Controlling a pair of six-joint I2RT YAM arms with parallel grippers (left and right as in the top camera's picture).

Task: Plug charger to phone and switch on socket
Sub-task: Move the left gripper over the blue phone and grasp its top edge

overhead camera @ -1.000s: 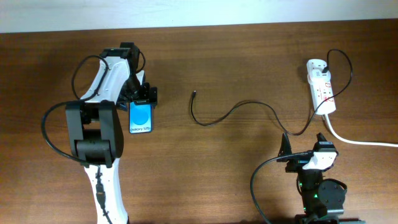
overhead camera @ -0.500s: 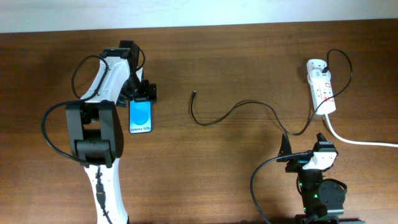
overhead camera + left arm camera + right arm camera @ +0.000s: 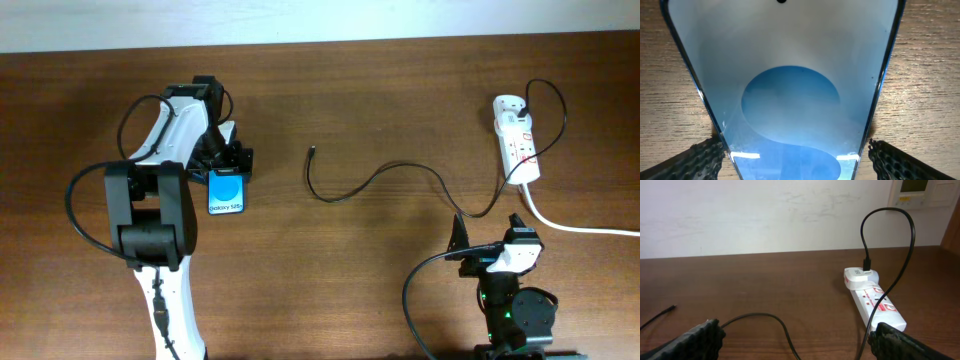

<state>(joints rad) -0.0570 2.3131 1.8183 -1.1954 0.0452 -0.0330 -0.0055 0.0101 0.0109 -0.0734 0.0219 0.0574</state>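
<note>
The phone point(image 3: 227, 193) lies on the worktop point(image 3: 380, 90) at the left, between the left end effector's point(image 3: 228, 160) fingers. The socket point(image 3: 517, 138) sits far right. The charger point(image 3: 390, 172) runs between them (its tip well apart from the phone).
</note>
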